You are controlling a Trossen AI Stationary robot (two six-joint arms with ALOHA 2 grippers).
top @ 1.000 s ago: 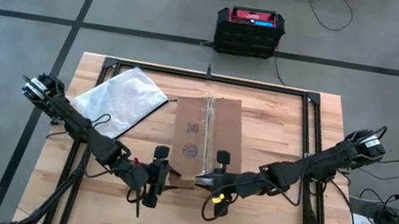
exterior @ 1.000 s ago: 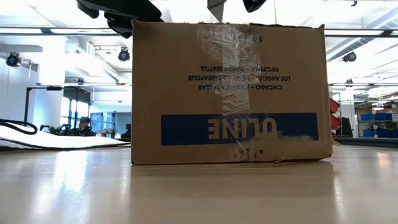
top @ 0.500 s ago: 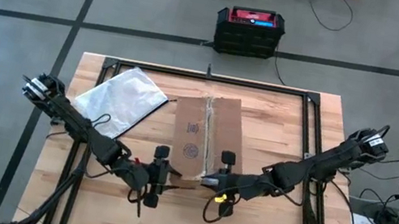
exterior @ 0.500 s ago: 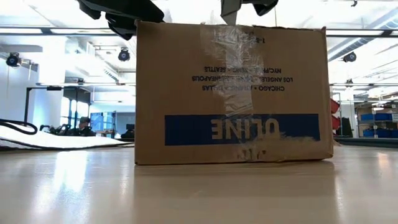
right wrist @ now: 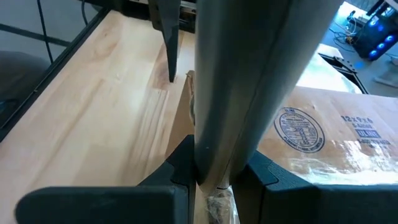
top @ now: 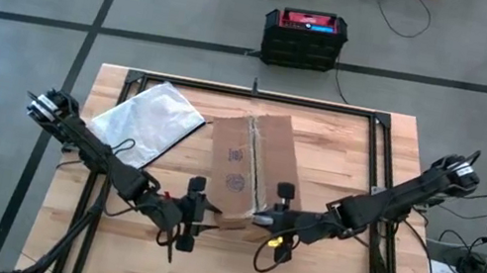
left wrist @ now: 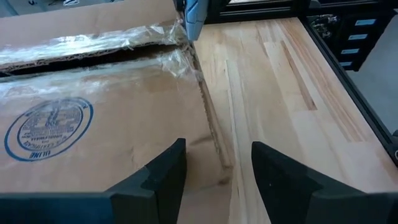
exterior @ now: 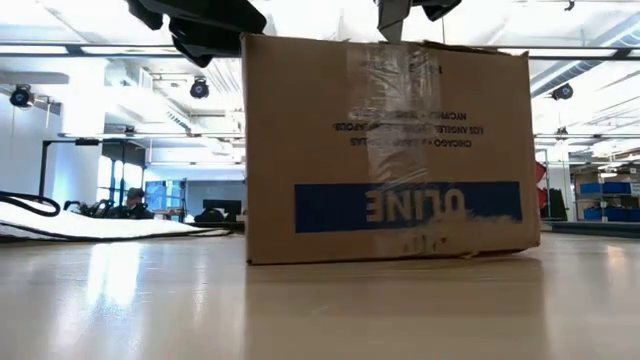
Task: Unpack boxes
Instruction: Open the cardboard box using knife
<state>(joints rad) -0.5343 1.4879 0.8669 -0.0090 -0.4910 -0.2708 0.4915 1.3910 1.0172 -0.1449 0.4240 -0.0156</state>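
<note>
The right gripper [top: 258,219] is clamped on a flat grey tool [right wrist: 249,81] that runs forward from between its fingers. The tool's tip reaches the end of the taped seam [left wrist: 93,50] on the cardboard box [top: 249,163] directly ahead of it. Beside it, the left gripper [top: 200,215] hangs with its jaws apart. One finger [left wrist: 165,171] is above the box top and the other is above bare wood, so the box's edge runs between them. Whether either finger presses on the cardboard cannot be told.

The box sits on the table [top: 341,154] just beyond both grippers, its printed label upside down in the low view. Farther off past the left gripper lies a silvery-white bag [top: 148,120], and a black-and-red case [top: 304,35] stands on the floor beyond the table.

The task looks to be at an early stage. The flaps lie flat, the tape is wrinkled and seemingly parted along part of the seam, and nothing has been taken out. Slitting the rest, folding the flaps back and emptying the box appear to remain.

The contents are hidden. The tool's own bulk blocks the middle of the right wrist view, and the low view cuts both arms off above the box.
</note>
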